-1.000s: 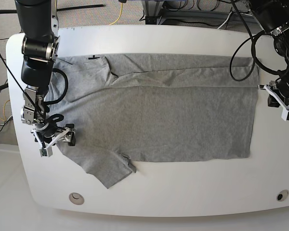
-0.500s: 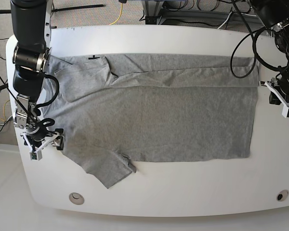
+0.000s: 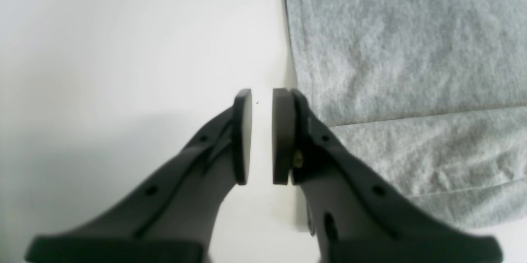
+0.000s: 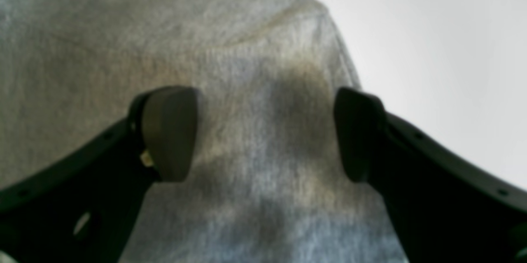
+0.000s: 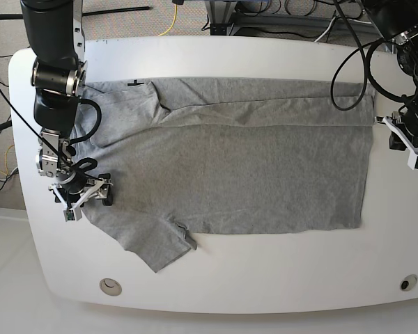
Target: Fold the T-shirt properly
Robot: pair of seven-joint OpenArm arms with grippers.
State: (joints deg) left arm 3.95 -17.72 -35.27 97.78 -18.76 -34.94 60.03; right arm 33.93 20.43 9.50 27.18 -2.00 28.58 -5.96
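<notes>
We judge the T-shirt [image 5: 223, 167], spread flat across the worktop [image 5: 265, 278], light, limp and drape-prone, best pinched at hems; right end effector [image 5: 85, 198] gapes over its 9 o'clock shoulder, left end effector [image 5: 408, 144] nearly closed, empty, off its 3 o'clock hem.

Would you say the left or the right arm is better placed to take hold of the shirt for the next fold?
Probably the right. The right gripper hangs open directly over the T-shirt near its edge, while the left gripper is nearly closed over the bare table beside the hem.
</notes>
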